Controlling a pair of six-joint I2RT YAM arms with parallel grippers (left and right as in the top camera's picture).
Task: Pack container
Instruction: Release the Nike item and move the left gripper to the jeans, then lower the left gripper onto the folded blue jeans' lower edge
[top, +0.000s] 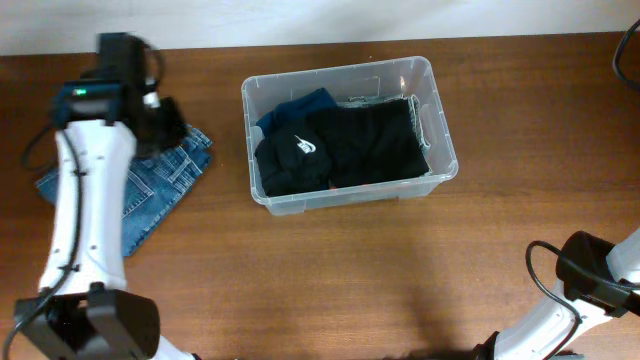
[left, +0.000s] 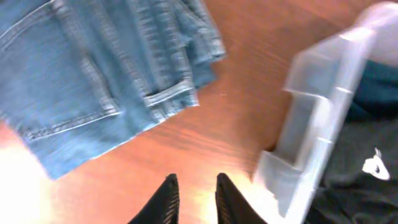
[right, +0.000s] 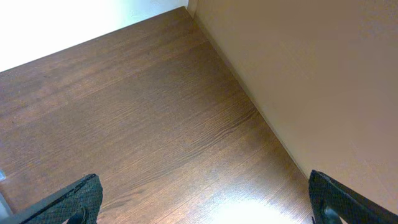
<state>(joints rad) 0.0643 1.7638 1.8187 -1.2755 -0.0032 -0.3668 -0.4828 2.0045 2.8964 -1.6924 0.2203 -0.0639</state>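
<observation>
The container (top: 446, 140), a clear plastic bin, stands at the table's centre. Inside lie a black garment (top: 365, 145) with a white logo and a dark teal garment (top: 300, 106). Folded blue jeans (top: 170, 180) lie on the table to its left. My left gripper (top: 170, 122) hovers over the jeans' far end. In the left wrist view its jaws stand a little apart with nothing between them, the left gripper (left: 194, 186) over bare wood between the jeans (left: 93, 74) and the container's corner (left: 317, 130). My right gripper (right: 205, 199) is wide open over bare table.
The right arm (top: 590, 275) rests at the table's front right corner. A beige wall (right: 311, 68) borders the table beside the right gripper. Bare wood (top: 350, 280) stretches in front of the container.
</observation>
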